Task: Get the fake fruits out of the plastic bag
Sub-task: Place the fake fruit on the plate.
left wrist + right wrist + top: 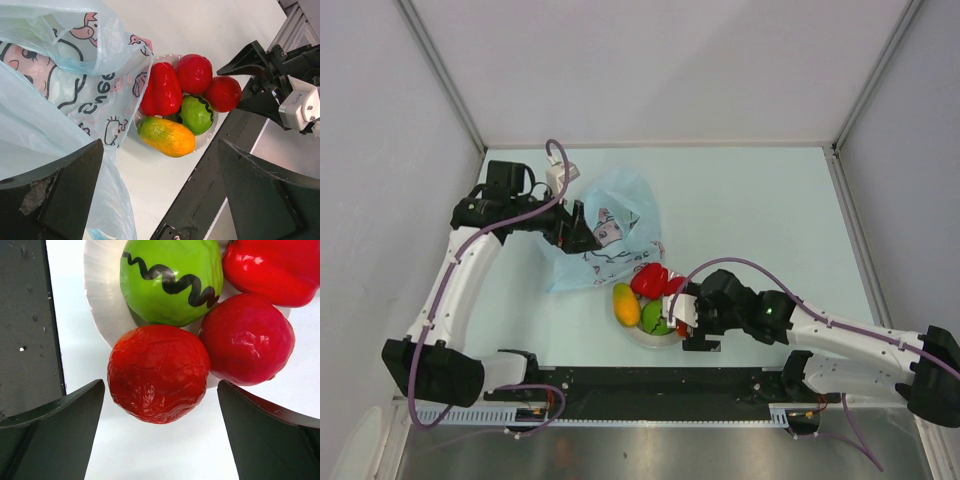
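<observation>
Now both pincers gape wide, holding nothing. My left pincer (586,238) sits at the bag (620,205), which lies just up and left of the plate (650,344). My right pincer (680,322) hangs over a red fruit (157,372) at the plate's rim, so the left arm is nearer the bag.

The left arm (458,285), at the frame's left, and the right arm (850,335), at lower right, have white shells joined by black joint housings. A thin purple cable (735,260) trails along each. The fingers (55,195) are matte black wedges, the lower-left one scuffed grey.
</observation>
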